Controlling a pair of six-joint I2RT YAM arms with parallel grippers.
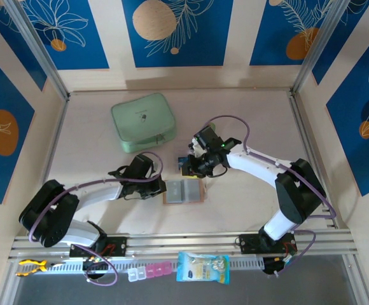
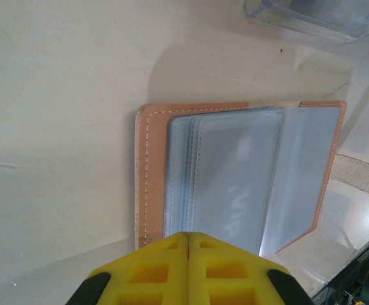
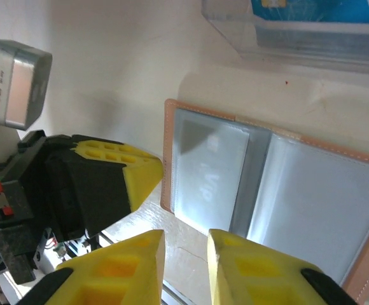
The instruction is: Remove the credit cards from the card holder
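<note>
top view, left arm: elbow folded out at 8 o'clock, forearm running in toward the middle of the bench (image 1: 248,127), wrist held low.
top view, right arm: elbow bent at 4 o'clock, forearm reaching in toward the centre, wrist tipped down.
top view, card holder (image 1: 183,191): lies open and flat just below the centre of the bench, between the two arms.
top view, left fingers (image 1: 160,189): at the holder's 9 o'clock edge.
top view, right fingers (image 1: 194,170): just off the holder's 12 to 1 o'clock side.
top view, mint-green case (image 1: 143,122): at 11 o'clock from the holder, apart from it.
left wrist view, left fingers (image 2: 165,260): at 6 o'clock, pressed together with only a seam between them, tips over the holder's near edge.
left wrist view, card holder (image 2: 242,171): spread open, grey clear pockets facing up, tan stitched border around them.
left wrist view, clear box (image 2: 312,16): at 1 o'clock, beyond the holder.
right wrist view, right fingers (image 3: 242,264): at 6 o'clock, a narrow gap between them, nothing in it, hanging over the holder's near edge.
right wrist view, left fingers (image 3: 130,171): at 9 o'clock, tip touching the holder's stitched side edge.
right wrist view, card holder (image 3: 267,190): open, running from the centre to 4 o'clock.
right wrist view, blue card (image 3: 318,9): inside the clear box (image 3: 286,41) at 12 to 1 o'clock, apart from the holder.
</note>
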